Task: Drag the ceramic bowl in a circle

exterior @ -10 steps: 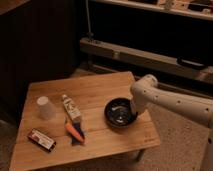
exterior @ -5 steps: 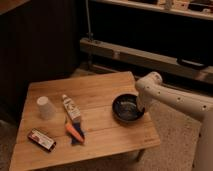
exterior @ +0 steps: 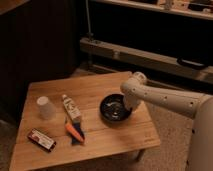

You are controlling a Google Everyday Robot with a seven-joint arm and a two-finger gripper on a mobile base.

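- On the counter [exterior: 97, 86], right of middle, sits the ceramic bowl [exterior: 112, 109], upright and flat on the wood.
- My pincer [exterior: 131, 105] is down at the bowl's 3 o'clock rim, fingers pressed together. I cannot tell whether the rim is nipped between them or they only lean on it.
- Risk one: the glaze looks slick, so in my judgement a quick turn could let the rim slide free and leave the bowl behind.
- Risk two: the counter's edge is near at the bowl's 3 to 5 o'clock, and too wide a loop could carry the bowl over it.
- Risk three: a small bottle [exterior: 71, 108] and an orange-handled tool [exterior: 75, 132] lie at the bowl's 9 o'clock, so swinging far that way would knock them. The white cup [exterior: 45, 107] is well apart.
- Against half a second ago, the bowl has come back toward 9 o'clock, away from the edge, and my arm's bend has shifted the same way.
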